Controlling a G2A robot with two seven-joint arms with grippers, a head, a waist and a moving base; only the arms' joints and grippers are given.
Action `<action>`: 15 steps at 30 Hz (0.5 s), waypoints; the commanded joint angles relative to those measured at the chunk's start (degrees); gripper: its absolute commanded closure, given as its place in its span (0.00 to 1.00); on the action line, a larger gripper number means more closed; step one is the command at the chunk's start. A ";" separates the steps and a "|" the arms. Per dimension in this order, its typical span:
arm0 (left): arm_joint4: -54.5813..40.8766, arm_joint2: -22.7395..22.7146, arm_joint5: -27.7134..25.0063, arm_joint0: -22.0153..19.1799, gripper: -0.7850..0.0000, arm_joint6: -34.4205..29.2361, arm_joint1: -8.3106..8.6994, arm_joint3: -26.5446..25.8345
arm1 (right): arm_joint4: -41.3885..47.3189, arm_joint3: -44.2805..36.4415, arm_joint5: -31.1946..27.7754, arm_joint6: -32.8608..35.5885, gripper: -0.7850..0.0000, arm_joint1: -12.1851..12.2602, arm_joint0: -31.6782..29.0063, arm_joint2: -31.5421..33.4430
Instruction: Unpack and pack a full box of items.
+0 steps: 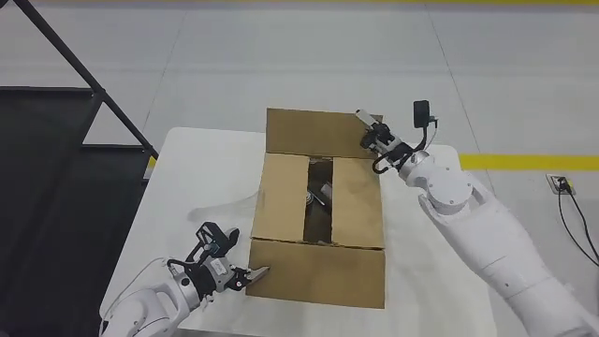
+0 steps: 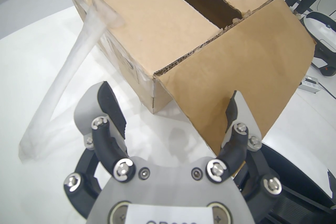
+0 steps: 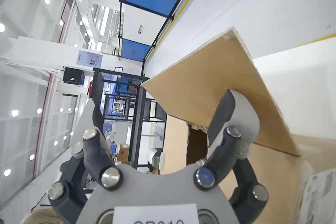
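**Presently: outer flaps out, inner flaps yet to be lifted**

Position. The box (image 1: pixel 281 201) stands at the centre of the bench (image 1: pixel 187 178). Its far flap (image 1: pixel 314 133) is turned out toward 12 o'clock and its near flap (image 1: pixel 318 276) toward 6 o'clock. The two inner flaps lie across the top, with a narrow gap (image 1: pixel 320 208) between them. Through the gap some items (image 1: pixel 323 192) show, too dark to identify.

End effectors. The left end effector (image 1: pixel 251 275) sits at the 7 o'clock corner of the box. Its jaws are spread wide with nothing gripped, and the corner of the near flap lies between them, close to one finger (image 2: pixel 232 107). The right end effector (image 1: pixel 368 120) sits at the 1 o'clock corner, likewise spread wide and empty, with one finger (image 3: pixel 223 114) just beside the far flap.

Assessment. The step in hand appears to be clearing the opening so unpacking can begin.

- Each inner flap is best taken at its free edge along the gap and swung outward on its crease, toward 9 and 3 o'clock.
- One end effector should steady the box while the other lifts, since a light carton is likely to slide or tip.
- The cardboard is torn at the edges, so the grip should be on sound board.

Hazard. A translucent strip (image 2: pixel 76 57) runs from the 9 o'clock side of the box down to the bench and could snag the left end effector.
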 commanded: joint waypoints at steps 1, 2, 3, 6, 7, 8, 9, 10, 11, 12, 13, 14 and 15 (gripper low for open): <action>0.01 -0.03 0.07 0.22 0.00 0.32 0.04 0.00 | -1.44 2.79 -0.91 -1.80 0.00 -1.15 0.93 -1.30; -0.06 -0.04 0.12 0.32 0.00 0.44 0.06 0.10 | -1.79 3.95 -1.37 -2.34 0.00 -1.73 1.24 -1.88; -0.05 -0.01 0.12 0.36 0.00 0.50 0.08 0.14 | -2.24 5.19 -1.83 -2.86 0.00 -2.27 1.64 -2.35; 0.23 0.30 0.14 0.41 0.00 0.55 0.13 0.36 | -3.39 8.81 -2.17 -3.66 0.00 -3.83 2.87 -3.63; 0.34 0.42 0.11 0.38 0.00 0.53 0.14 0.49 | -3.74 9.94 -2.15 -3.79 0.00 -4.31 3.27 -3.95; 0.46 0.53 0.13 0.33 0.00 0.55 0.16 0.58 | -3.92 10.96 -2.24 -3.90 0.00 -4.77 3.64 -4.18; 0.49 0.66 0.09 0.30 0.00 0.54 0.17 0.74 | -4.28 12.03 -2.13 -3.89 0.00 -5.18 4.05 -4.40; 0.54 0.77 0.02 0.23 0.00 0.52 0.18 0.85 | -4.96 13.03 -1.87 -4.21 0.00 -5.58 4.57 -4.61; 0.61 0.89 -0.04 0.17 0.00 0.54 0.20 0.97 | -5.54 13.78 -1.81 -4.27 0.00 -5.97 4.97 -4.85; 0.64 1.01 -0.22 0.11 0.00 0.59 0.21 1.07 | -5.75 14.51 -1.66 -3.88 0.00 -6.34 5.33 -5.00; 0.67 1.09 -0.24 0.05 0.00 0.68 0.23 1.19 | -5.87 15.19 -1.45 -3.32 0.00 -6.67 5.77 -5.06; 0.75 1.21 -0.35 0.00 0.00 0.65 0.25 1.27 | -6.14 15.80 -1.37 -2.71 0.00 -6.98 6.17 -5.14; 0.81 1.28 -0.41 -0.07 0.00 0.67 0.26 1.33 | -6.28 16.37 -1.20 -2.01 0.00 -7.28 6.52 -5.19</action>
